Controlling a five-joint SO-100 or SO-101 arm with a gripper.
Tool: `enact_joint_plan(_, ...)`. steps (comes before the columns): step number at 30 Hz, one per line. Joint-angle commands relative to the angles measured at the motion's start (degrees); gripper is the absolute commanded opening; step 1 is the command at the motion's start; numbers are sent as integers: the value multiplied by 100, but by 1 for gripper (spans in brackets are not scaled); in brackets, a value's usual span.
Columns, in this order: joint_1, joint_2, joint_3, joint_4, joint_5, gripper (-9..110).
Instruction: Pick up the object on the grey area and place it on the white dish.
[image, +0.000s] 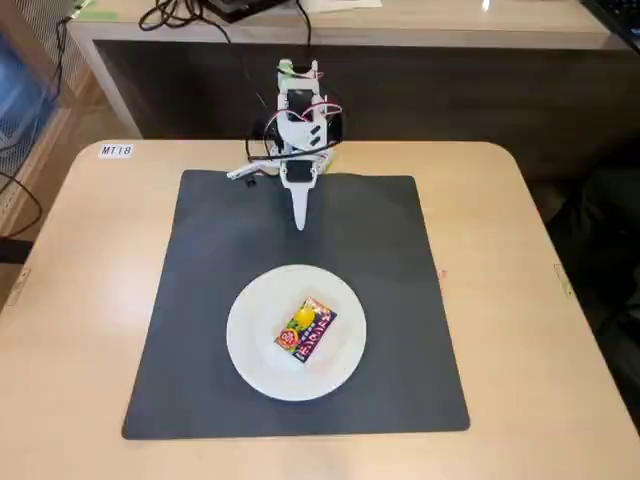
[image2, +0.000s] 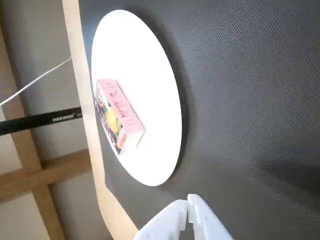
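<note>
- In the fixed view the fingers (image: 300, 222) point down and toward the camera over the far part of the grey area (image: 390, 250), their tips drawn together into a single narrow point with nothing between them.
- In the wrist view the fingers (image2: 188, 210) come in from the bottom edge as two white pieces pressed side by side, only a thin seam showing between them; they hold nothing.
- The object (image: 306, 329) lies flat on the white dish (image: 255, 345), well apart from the fingers and on the camera side of them in the fixed view, almost straight ahead of the tips.
- In the wrist view the object (image2: 118, 114) sits above and to the left of the fingers, resting on the left half of the white dish (image2: 150, 75), with its dark purple face and yellow print turned up.
- The white dish rests on the grey area (image2: 250, 100), between the fingers and the mat's near edge in the fixed view.
- The grey area lies on the light wooden tabletop (image: 80, 300), which frames it on all sides.
- The arm's white body (image: 300, 125), with red and black wires, stands behind the fingers at the mat's far edge.
- A small label (image: 116, 150) is stuck to the tabletop's far left corner in the fixed view, well away from the fingers.
</note>
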Motion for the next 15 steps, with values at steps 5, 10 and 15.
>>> enact_joint_plan(5, -18, 149, 606, 18, -264, 0)
enact_joint_plan(10, 0, 149, 606, 35, -246, 0)
enact_joint_plan(15, 9, 149, 606, 35, -264, 2)
